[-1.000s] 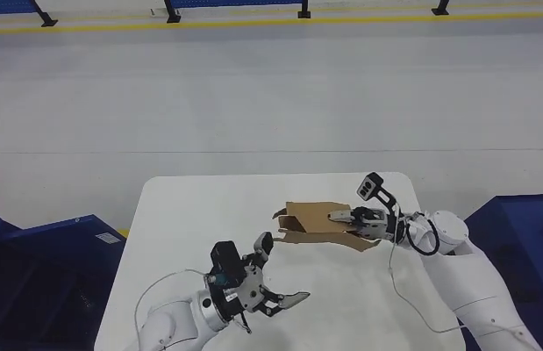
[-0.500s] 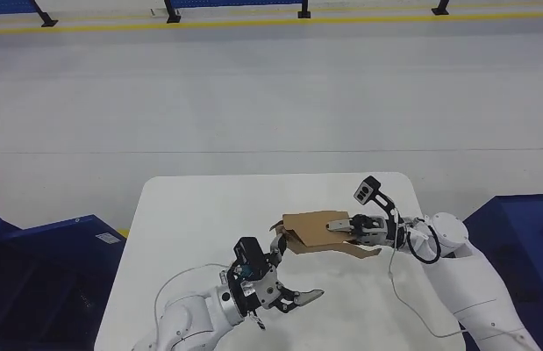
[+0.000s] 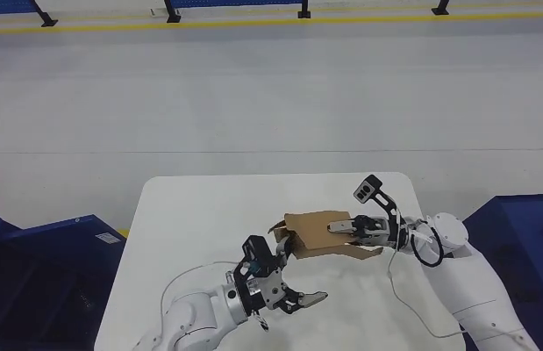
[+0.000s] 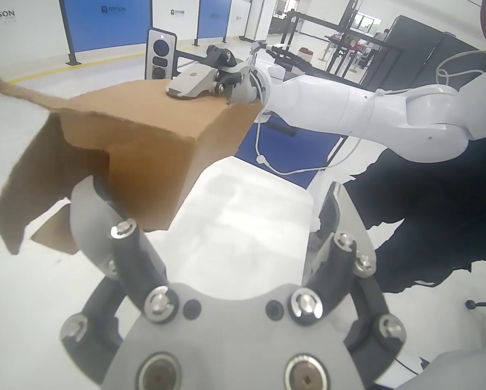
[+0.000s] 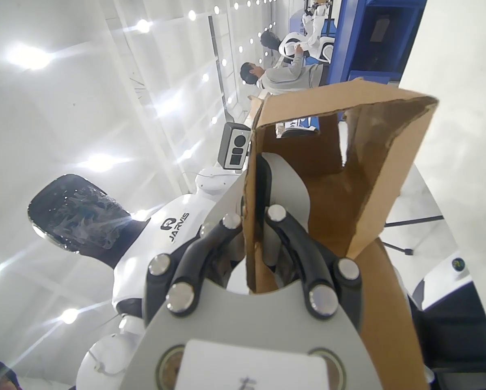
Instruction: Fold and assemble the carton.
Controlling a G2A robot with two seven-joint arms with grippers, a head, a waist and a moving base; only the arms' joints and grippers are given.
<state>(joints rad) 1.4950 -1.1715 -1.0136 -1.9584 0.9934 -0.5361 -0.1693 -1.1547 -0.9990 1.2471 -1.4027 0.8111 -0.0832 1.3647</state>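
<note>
Carton plain brown; table white; floor grey

From above, one jaw of the right gripper lies hidden beneath the carton panel it pinches. The carton's underside is out of sight. Whether the left gripper touches the carton's end flap I can't tell. The counter's near edge is cut off.

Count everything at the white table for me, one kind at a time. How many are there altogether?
carton: 1
end effectors: 2 (left end effector, open; right end effector, shut on the carton)
table: 1
Total: 4
</note>
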